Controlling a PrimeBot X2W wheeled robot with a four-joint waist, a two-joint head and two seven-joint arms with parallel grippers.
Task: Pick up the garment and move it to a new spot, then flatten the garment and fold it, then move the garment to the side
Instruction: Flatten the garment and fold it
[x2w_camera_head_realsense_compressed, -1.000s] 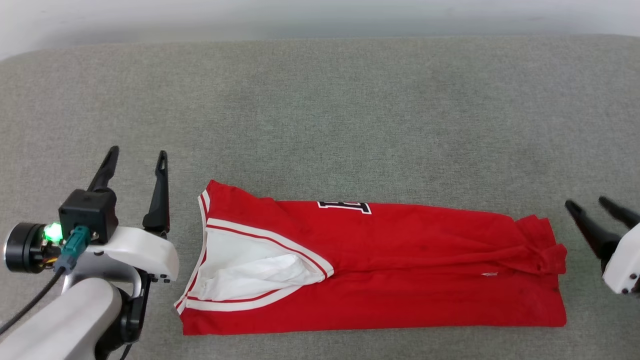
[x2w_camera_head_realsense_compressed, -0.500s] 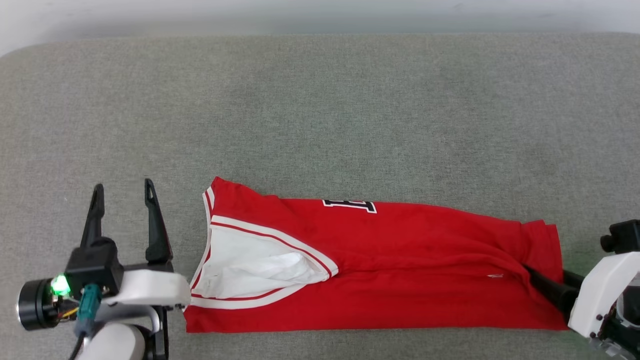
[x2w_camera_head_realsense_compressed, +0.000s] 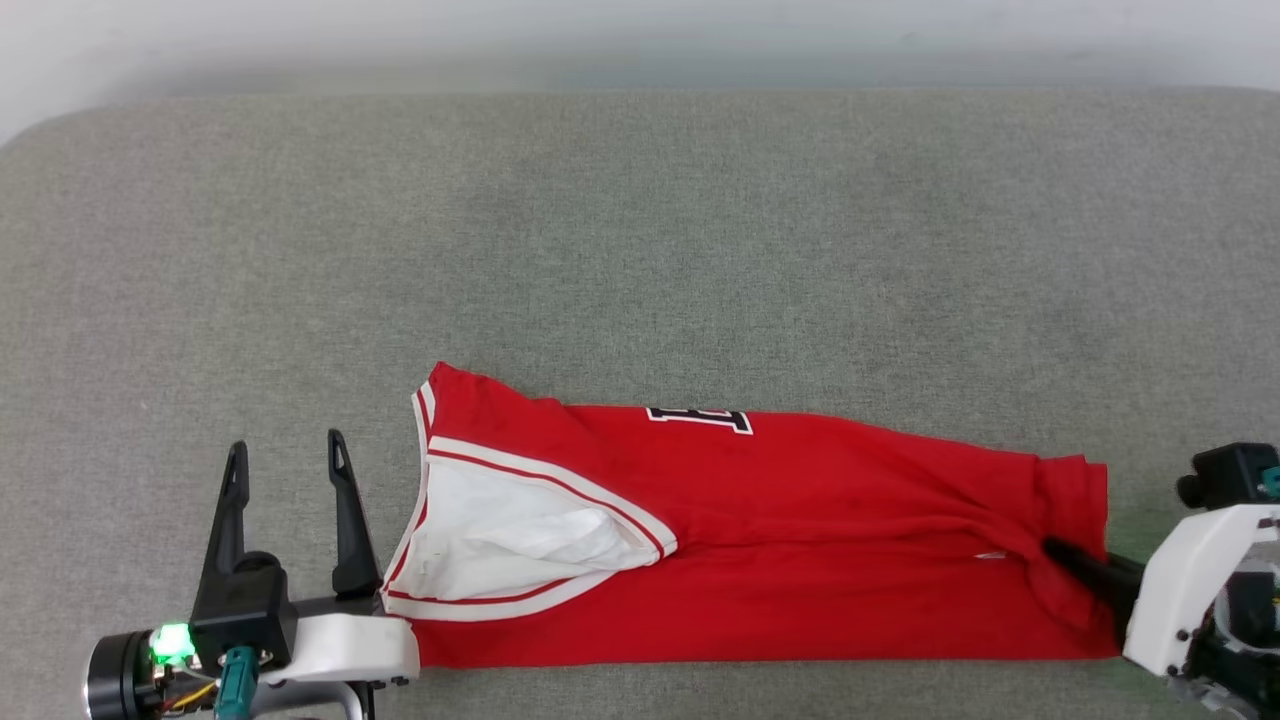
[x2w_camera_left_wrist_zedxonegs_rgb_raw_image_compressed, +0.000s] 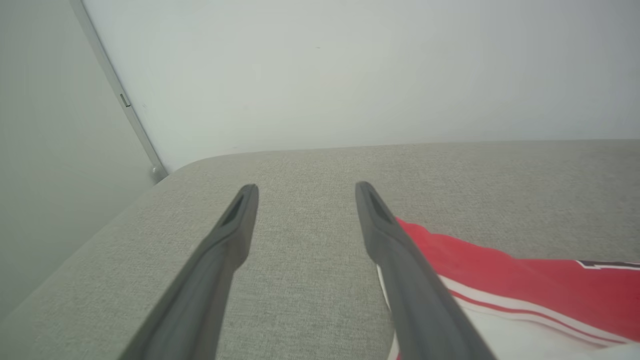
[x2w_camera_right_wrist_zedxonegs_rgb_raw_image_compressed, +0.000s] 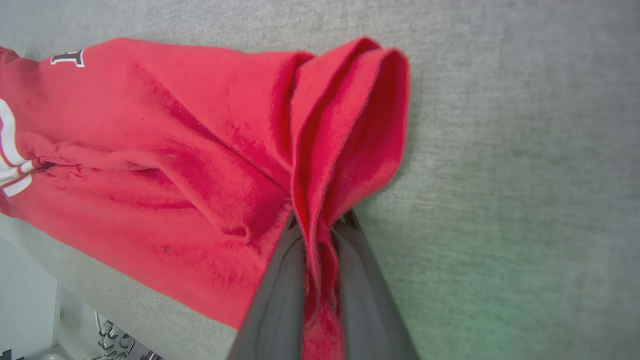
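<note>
The garment (x2w_camera_head_realsense_compressed: 800, 540), a red T-shirt folded into a long band, lies across the grey surface with a white neck opening (x2w_camera_head_realsense_compressed: 500, 540) at its left end. My right gripper (x2w_camera_head_realsense_compressed: 1060, 555) is shut on the garment's right hem. In the right wrist view the red cloth (x2w_camera_right_wrist_zedxonegs_rgb_raw_image_compressed: 200, 165) is pinched between the dark fingers (x2w_camera_right_wrist_zedxonegs_rgb_raw_image_compressed: 280, 290) and bunches up above them. My left gripper (x2w_camera_head_realsense_compressed: 290, 460) stands open just left of the neck end, nothing between its fingers. From the left wrist, the open fingers (x2w_camera_left_wrist_zedxonegs_rgb_raw_image_compressed: 390, 240) frame bare fabric surface, with the garment's corner (x2w_camera_left_wrist_zedxonegs_rgb_raw_image_compressed: 500, 275) at the right.
The grey cushioned surface (x2w_camera_head_realsense_compressed: 640, 250) stretches wide behind the garment. Its rounded far-left corner (x2w_camera_left_wrist_zedxonegs_rgb_raw_image_compressed: 170, 172) meets a pale wall (x2w_camera_left_wrist_zedxonegs_rgb_raw_image_compressed: 350, 75). The near edge of the surface runs close below the garment.
My right gripper moved in onto the garment's right hem and shut on it. My left gripper drew back toward the near edge, still open. The head camera tilted slightly.
</note>
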